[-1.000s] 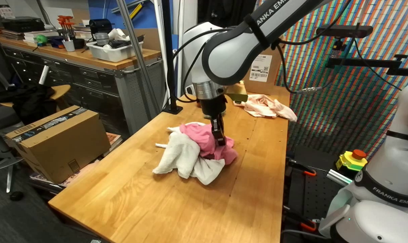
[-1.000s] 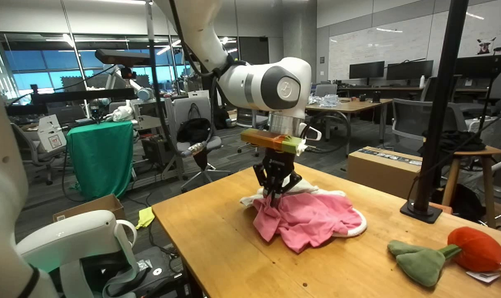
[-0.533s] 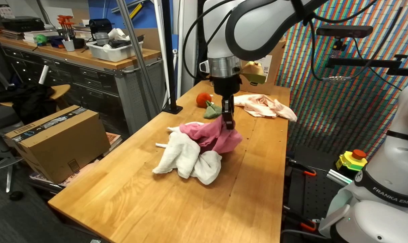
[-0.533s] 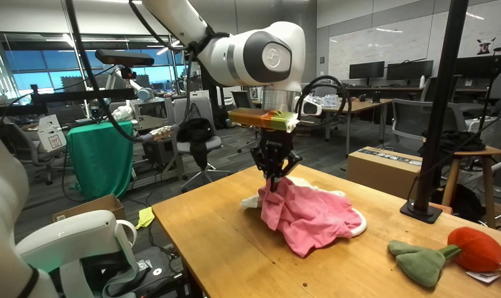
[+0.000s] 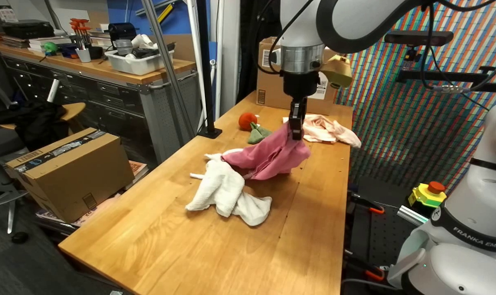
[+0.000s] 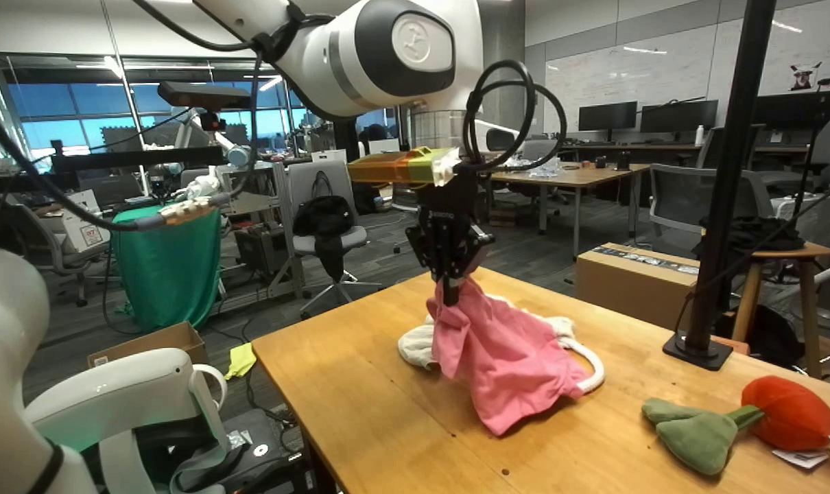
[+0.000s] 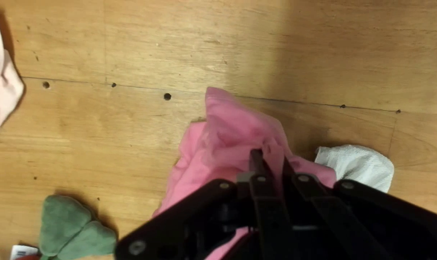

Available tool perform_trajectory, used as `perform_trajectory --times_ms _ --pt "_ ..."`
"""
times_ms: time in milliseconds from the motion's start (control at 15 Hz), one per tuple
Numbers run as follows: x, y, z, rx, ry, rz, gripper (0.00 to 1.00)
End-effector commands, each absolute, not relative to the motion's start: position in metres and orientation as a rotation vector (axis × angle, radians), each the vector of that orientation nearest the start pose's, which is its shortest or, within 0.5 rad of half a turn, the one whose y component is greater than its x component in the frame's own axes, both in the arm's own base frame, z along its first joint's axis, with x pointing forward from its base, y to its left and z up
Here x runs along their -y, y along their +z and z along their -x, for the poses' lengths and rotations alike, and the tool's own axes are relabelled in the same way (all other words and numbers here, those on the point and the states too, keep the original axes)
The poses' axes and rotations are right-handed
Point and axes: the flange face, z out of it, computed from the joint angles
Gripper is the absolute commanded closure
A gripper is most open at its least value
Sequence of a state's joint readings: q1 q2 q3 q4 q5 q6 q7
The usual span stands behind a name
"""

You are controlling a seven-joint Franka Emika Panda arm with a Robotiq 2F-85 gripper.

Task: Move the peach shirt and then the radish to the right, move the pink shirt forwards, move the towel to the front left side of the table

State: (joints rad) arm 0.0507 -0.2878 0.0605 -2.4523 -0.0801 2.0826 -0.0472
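1. Refs: near = the worktop's (image 5: pixel 162 246) short edge closest to the camera in an exterior view. Robot base (image 5: pixel 465 225) sits off one long edge.

2. Towel (image 5: pixel 221 186): bunched mid-worktop, in from both long edges. Last on the job list, so I'd guess it waits there for its turn. More white shows around the shirt; can't tell if it's all towel.

3. Pink shirt (image 5: pixel 272 157): just beyond the towel. One side hoisted, rest sagging toward the long edge opposite the base, overlapping white cloth. I read this as the "forwards" step, shirt not placed. Held high on one side, likely so it peels off the towel instead of dragging it. Risk: trailing hem pulls white cloth along.

4. Gripper (image 7: pixel 271 159): jaws nearly together in the wrist view, clenched on a fold of pink shirt, only thin cloth between. Tips are above the worktop, touching nothing else I can see.

5. Radish (image 5: pixel 248 121): farther on, near the opposite long edge, leaves toward the shirt.

6. Peach shirt (image 5: pixel 326 131): crumpled toward the far short edge, one end at the base-side long edge, maybe slightly over. I take both "right" moves as done.

7. Box (image 5: pixel 268 92): stands at the far short edge.
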Motion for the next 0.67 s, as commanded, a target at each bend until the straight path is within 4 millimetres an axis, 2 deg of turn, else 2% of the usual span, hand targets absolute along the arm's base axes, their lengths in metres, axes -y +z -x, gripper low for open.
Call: perform_trajectory --times_ms 0,267,600 --pt "-0.024 0.418 -0.404 0.17 0.075 3.277 0.96" --pt "-0.001 0.431 -0.386 -0.014 0.067 3.333 0.96" --pt "0.014 0.447 -0.356 -0.223 0.048 3.368 0.96"
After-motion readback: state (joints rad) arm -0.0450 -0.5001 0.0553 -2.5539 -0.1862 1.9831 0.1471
